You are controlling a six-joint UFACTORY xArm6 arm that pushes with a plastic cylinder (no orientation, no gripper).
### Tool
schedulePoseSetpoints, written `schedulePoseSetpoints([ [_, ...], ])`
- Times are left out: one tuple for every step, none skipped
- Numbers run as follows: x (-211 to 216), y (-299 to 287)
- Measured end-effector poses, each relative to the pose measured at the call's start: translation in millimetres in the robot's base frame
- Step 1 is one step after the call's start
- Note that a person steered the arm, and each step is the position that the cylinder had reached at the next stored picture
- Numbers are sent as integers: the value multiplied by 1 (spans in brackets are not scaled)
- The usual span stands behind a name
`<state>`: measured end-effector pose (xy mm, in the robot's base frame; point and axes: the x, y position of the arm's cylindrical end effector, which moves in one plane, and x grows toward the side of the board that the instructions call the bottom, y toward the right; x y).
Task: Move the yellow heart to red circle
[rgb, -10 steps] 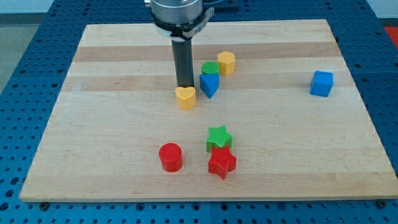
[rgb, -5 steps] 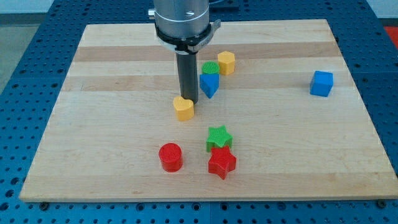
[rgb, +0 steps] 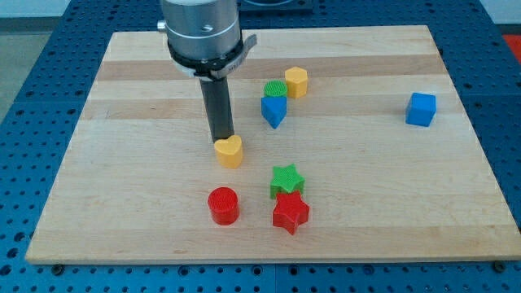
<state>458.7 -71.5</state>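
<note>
The yellow heart lies on the wooden board, left of centre. My tip touches the heart's upper left edge, just above it in the view. The red circle stands below the heart, toward the view's bottom, with a gap of bare board between them.
A green star and a red star sit touching, right of the red circle. A blue triangle, a green block and a yellow hexagon cluster above right. A blue cube is at the far right.
My tip has moved down and to the left, pushing the yellow heart down-left, away from the blue triangle and closer to the red circle.
</note>
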Motion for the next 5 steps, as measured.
schedulePoseSetpoints([
  [15,0],
  [27,1],
  [34,1],
  [43,3],
  [48,9],
])
